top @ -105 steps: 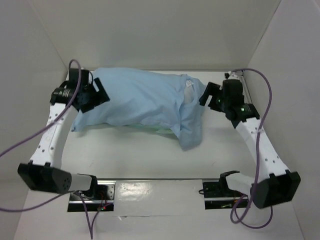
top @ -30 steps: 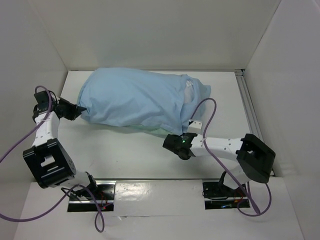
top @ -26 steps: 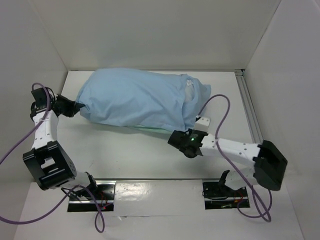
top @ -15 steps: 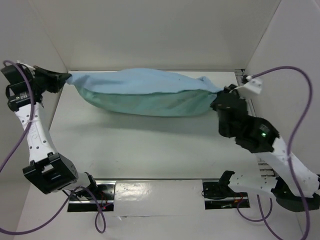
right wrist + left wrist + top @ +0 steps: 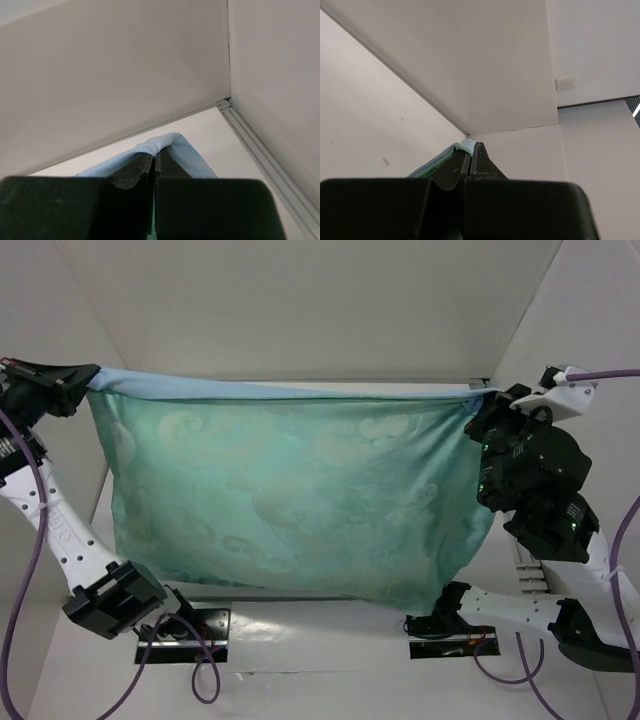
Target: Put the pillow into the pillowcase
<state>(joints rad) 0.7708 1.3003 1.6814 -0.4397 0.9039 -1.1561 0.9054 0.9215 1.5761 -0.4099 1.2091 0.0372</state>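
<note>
Half a second ago the pillowcase (image 5: 290, 500) was a low, sagging roll between the arms. It is now lifted higher and spread into a broad hanging sheet in front of the back wall (image 5: 300, 310). Its sea-green face, with faint swirls, is turned to the top camera. A thin light-blue edge runs along the top, and the cloth bulges softly. Its long axis runs left to right, with the top edge taut and the bottom edge hanging toward the arm bases. The left tool (image 5: 85, 380) is clamped tight on the upper left corner and the right tool (image 5: 478, 405) on the upper right corner.
</note>
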